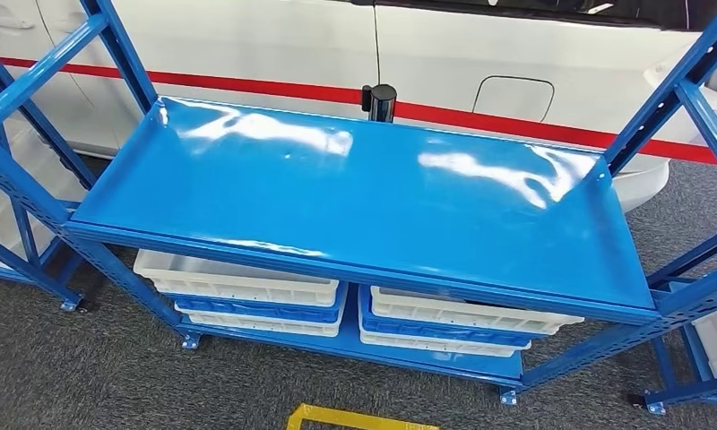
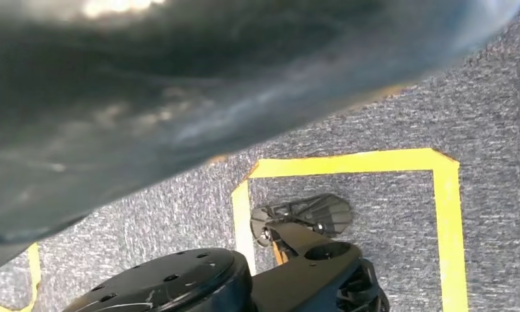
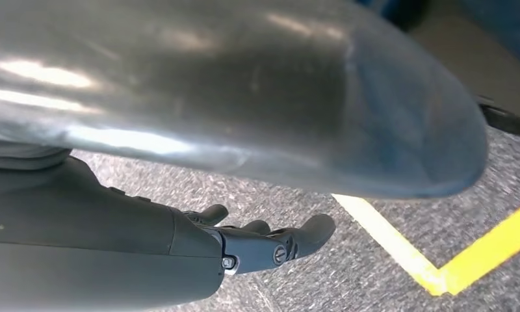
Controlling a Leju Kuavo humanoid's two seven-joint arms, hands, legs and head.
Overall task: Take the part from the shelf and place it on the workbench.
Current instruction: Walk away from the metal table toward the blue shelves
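The blue metal shelf (image 1: 355, 193) stands in front of me, and its glossy top board carries nothing I can make out as a part. My right hand (image 3: 264, 242) hangs low over the grey carpet, with its dark fingers (image 3: 312, 231) stretched out and apart and nothing in them.
White and blue trays (image 1: 247, 287) are stacked on the lower board, with more (image 1: 453, 322) to their right. A black post (image 1: 379, 98) with a red belt stands behind the shelf, before a white car. Blue racks flank both sides. Yellow floor tape (image 2: 446, 221) marks the carpet.
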